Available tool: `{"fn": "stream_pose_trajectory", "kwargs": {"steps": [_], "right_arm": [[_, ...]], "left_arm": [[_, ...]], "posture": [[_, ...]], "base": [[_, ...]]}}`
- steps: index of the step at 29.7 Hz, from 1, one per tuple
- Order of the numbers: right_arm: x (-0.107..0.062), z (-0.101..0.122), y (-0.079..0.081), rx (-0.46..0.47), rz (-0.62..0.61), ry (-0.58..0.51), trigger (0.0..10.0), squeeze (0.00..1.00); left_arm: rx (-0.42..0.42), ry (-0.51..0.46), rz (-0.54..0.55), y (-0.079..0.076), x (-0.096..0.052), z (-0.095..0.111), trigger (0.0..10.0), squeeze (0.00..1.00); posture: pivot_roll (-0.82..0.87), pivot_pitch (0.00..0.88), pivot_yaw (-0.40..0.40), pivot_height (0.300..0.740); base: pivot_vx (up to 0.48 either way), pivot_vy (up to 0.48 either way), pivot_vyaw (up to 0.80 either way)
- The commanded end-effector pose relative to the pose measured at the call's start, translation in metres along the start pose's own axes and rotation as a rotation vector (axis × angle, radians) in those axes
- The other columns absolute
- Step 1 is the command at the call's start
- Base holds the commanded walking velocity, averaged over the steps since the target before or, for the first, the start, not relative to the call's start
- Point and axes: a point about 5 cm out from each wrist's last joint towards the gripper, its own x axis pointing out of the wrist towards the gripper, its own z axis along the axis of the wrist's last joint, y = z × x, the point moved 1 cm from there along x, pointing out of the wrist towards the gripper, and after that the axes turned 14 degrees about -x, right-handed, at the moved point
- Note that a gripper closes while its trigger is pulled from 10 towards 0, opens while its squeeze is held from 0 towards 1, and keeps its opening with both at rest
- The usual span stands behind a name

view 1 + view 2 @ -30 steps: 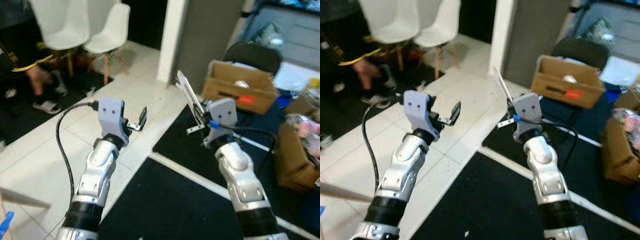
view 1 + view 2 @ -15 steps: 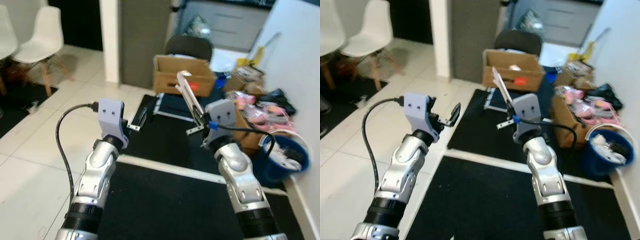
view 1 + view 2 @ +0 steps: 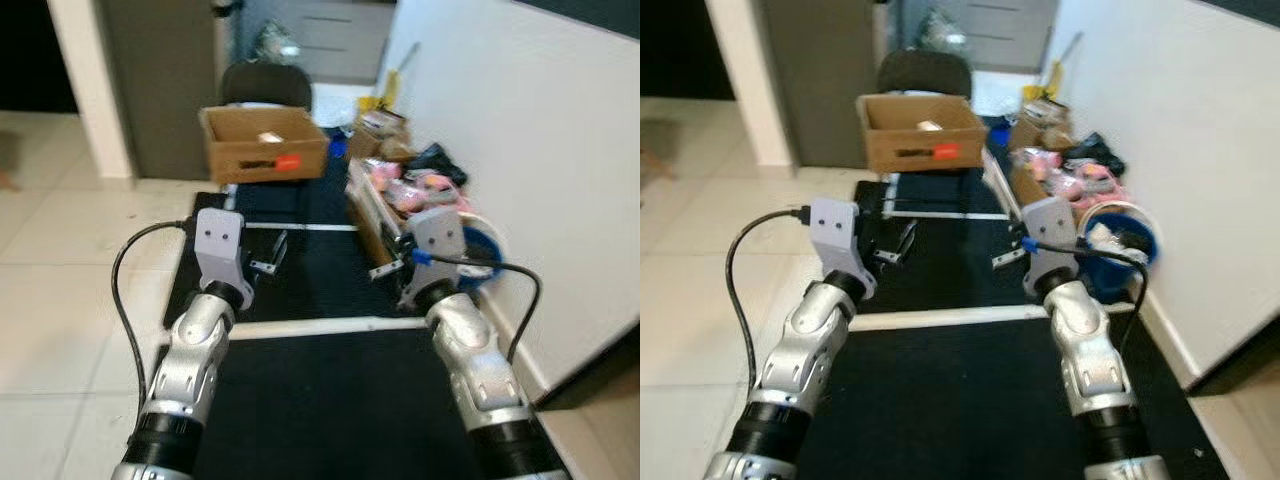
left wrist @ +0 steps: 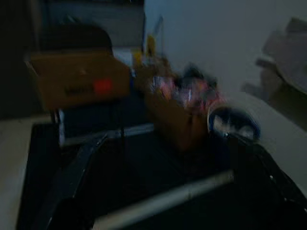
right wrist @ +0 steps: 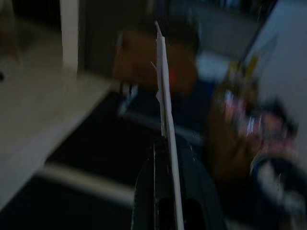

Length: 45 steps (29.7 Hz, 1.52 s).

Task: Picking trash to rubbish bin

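My right gripper (image 3: 388,250) is shut on a thin white flat sheet of trash (image 3: 997,188) that sticks up and away from it; the right wrist view shows the sheet (image 5: 164,96) edge-on between the fingers (image 5: 156,191). A blue rubbish bin (image 3: 484,248) with a white liner and trash inside stands by the white wall, just right of and beyond that gripper. My left gripper (image 3: 272,254) is held out at the same height over the black mat, open and with nothing in it. The left wrist view is dark and blurred, but the bin (image 4: 235,125) can be made out.
A brown cardboard box (image 3: 262,143) sits on a dark chair ahead. An open carton of pink and mixed clutter (image 3: 400,192) stands against the white wall (image 3: 520,130). Black mats (image 3: 320,400) with a white strip cover the floor; pale tiles (image 3: 70,280) lie to the left.
The whole view has swung right, from white chairs and tiles to the wall, clutter and blue bin. Both arms keep their pose, the right still holding the sheet.
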Motion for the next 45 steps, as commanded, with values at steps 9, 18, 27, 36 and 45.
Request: {"fn": "stream_pose_trajectory", "kwargs": {"steps": [9, 18, 27, 36, 45], "right_arm": [[-0.037, -0.078, 0.026, 0.009, 0.132, 0.314, 10.0, 0.0], [-0.048, -0.098, 0.039, -0.034, 0.221, 0.392, 10.0, 0.0], [-0.04, -0.094, 0.038, -0.011, 0.198, 0.378, 10.0, 0.0], [-0.04, -0.095, 0.041, 0.006, 0.197, 0.382, 10.0, 0.0], [-0.04, -0.098, 0.042, 0.034, 0.184, 0.392, 10.0, 0.0]], "left_arm": [[-0.043, 0.231, 0.141, 0.027, -0.025, -0.059, 10.0, 0.0], [-0.059, 0.318, 0.161, 0.034, -0.038, -0.086, 10.0, 0.0], [-0.067, 0.303, 0.179, 0.036, -0.034, -0.083, 10.0, 0.0], [-0.057, 0.3, 0.183, 0.036, -0.033, -0.083, 10.0, 0.0], [-0.037, 0.293, 0.179, 0.037, -0.031, -0.079, 10.0, 0.0]], "posture": [[-0.08, 0.059, -0.047, 0.74], [-0.09, 0.065, -0.041, 0.74], [-0.08, 0.071, -0.046, 0.74], [-0.08, 0.076, -0.049, 0.74], [-0.08, 0.076, -0.042, 0.74]], "base": [[0.0, 0.0, 0.0], [0.124, 0.0, 0.0], [0.385, 0.0, 0.0], [0.407, 0.0, 0.0], [0.405, 0.0, 0.0]]}}
